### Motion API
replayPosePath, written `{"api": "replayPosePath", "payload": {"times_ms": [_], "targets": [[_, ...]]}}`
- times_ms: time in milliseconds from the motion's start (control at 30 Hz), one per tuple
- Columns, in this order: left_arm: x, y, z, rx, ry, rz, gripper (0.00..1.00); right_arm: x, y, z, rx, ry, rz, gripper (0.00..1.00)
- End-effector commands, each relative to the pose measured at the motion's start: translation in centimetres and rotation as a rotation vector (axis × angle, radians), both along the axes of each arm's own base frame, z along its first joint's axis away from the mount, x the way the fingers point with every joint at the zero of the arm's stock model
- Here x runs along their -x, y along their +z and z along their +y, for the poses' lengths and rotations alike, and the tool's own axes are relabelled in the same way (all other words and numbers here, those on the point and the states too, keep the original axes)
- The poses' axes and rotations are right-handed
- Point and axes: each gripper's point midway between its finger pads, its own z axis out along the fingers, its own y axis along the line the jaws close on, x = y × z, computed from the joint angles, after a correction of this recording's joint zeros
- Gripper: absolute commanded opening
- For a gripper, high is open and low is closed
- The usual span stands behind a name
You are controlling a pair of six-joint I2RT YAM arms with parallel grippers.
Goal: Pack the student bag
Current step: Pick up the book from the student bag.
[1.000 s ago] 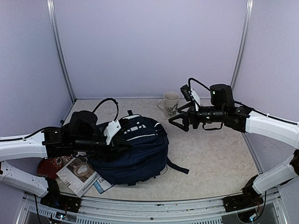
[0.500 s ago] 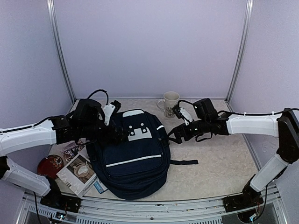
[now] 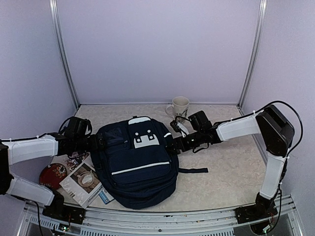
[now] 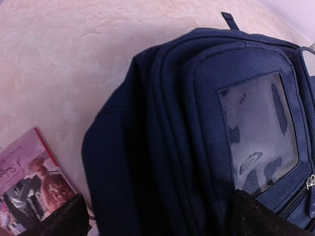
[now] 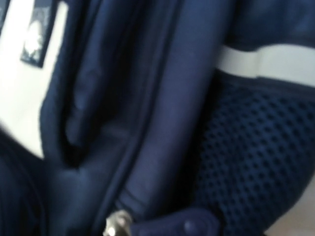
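Observation:
The student bag [image 3: 140,169], navy with white stripes and a white-grey patch [image 3: 146,139], lies flat on its back in the middle of the table. My left gripper [image 3: 100,142] sits at its upper left side. In the left wrist view the two fingertips [image 4: 64,221] stand wide apart, open, with the bag's [image 4: 197,123] side seam between them. My right gripper [image 3: 175,145] presses against the bag's right edge. The blurred right wrist view shows only navy fabric [image 5: 162,98], a white stripe [image 5: 266,61] and a metal zipper pull [image 5: 117,223]; its fingers are hidden.
A cream mug [image 3: 179,107] stands behind the bag by the back wall. Magazines [image 3: 81,179] and a red disc [image 3: 51,174] lie at the left, partly under the bag. A strap [image 3: 194,170] trails off the bag's right side.
The bag has dropped from a bunched heap to lying flat, front up. My left gripper opened and drew back leftward. My right arm came down to the bag's right edge.

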Motion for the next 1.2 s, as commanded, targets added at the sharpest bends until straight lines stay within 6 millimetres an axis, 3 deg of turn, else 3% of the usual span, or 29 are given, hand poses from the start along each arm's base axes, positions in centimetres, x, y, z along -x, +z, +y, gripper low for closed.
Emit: {"api": "replayPosePath", "payload": {"times_ms": [0, 67, 167, 267, 500, 567, 733, 833, 900, 1000, 1167], "targets": [[-1.2, -0.1, -2.7, 0.112, -0.062, -0.047, 0.99, 0.4, 0.6, 1.6, -0.080, 0.052, 0.039, 0.57], [-1.5, -0.4, -3.3, 0.099, -0.082, -0.038, 0.98, 0.8, 1.4, 1.7, -0.108, 0.064, 0.027, 0.39], [-2.0, 1.0, -4.7, 0.089, -0.128, -0.088, 0.98, 1.2, 3.6, 1.6, -0.146, 0.084, -0.025, 0.13], [-2.4, 3.9, -6.0, 0.079, -0.169, -0.195, 0.98, 1.7, 5.8, 1.3, -0.170, 0.104, -0.081, 0.00], [-2.3, 11.7, -7.5, 0.009, -0.237, -0.408, 0.99, 2.6, 10.4, 0.1, -0.157, 0.136, -0.204, 0.00], [-1.4, 13.8, -9.2, -0.050, -0.335, -0.484, 0.99, 2.8, 11.6, -0.1, -0.149, 0.161, -0.248, 0.00], [0.8, 16.4, -14.6, -0.124, -0.558, -0.540, 0.99, 3.2, 13.5, -0.2, -0.132, 0.213, -0.299, 0.00], [1.0, 18.4, -15.9, -0.092, -0.591, -0.553, 0.99, 3.2, 15.1, -0.7, -0.107, 0.225, -0.355, 0.00], [0.6, 19.0, -15.4, -0.098, -0.559, -0.567, 0.99, 3.5, 16.6, -1.0, -0.100, 0.241, -0.405, 0.00], [-0.4, 18.9, -13.1, -0.115, -0.454, -0.563, 0.99, 4.1, 19.4, -1.9, -0.097, 0.251, -0.484, 0.00], [-2.8, 15.3, -6.3, -0.010, -0.205, -0.429, 0.99, 5.8, 23.5, -4.0, -0.117, 0.233, -0.616, 0.00]]}}
